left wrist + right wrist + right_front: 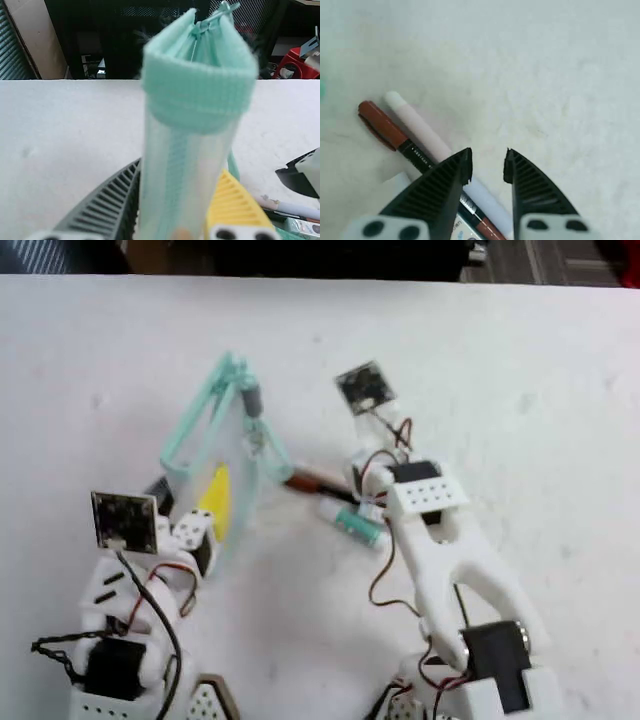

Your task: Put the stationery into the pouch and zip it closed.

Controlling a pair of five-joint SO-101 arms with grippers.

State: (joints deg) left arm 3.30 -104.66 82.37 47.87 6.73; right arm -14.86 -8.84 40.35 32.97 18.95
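**Left arm.** It stood at the near left of the white surface (520, 390) with its wrist raised. The left hand (180, 172) was pinching the clear plastic pouch with mint-green fabric trim (232, 440). Its grey finger (107, 210) and yellow finger (232, 205) pressed on opposite faces of the pouch. The pouch stood upright on the surface, gripped at its near end. Seen from above, its green trim formed an open wedge.

**Right arm.** It extended from the near right toward the middle of the surface, with its hand lowered close over the stationery. The right hand (487, 157) had its two black fingers parted by a narrow gap and held nothing.

**Stationery.** A black-barrelled pen with a brown-red cap (382, 127) and a white cylindrical marker (417, 125) lay flat, side by side and touching, directly beneath the right hand. In the high view the capped end lay just beside the foot of the pouch. A short green-and-white tube (355, 523) lay on the surface against the right arm's forward end. All three items were outside the pouch.
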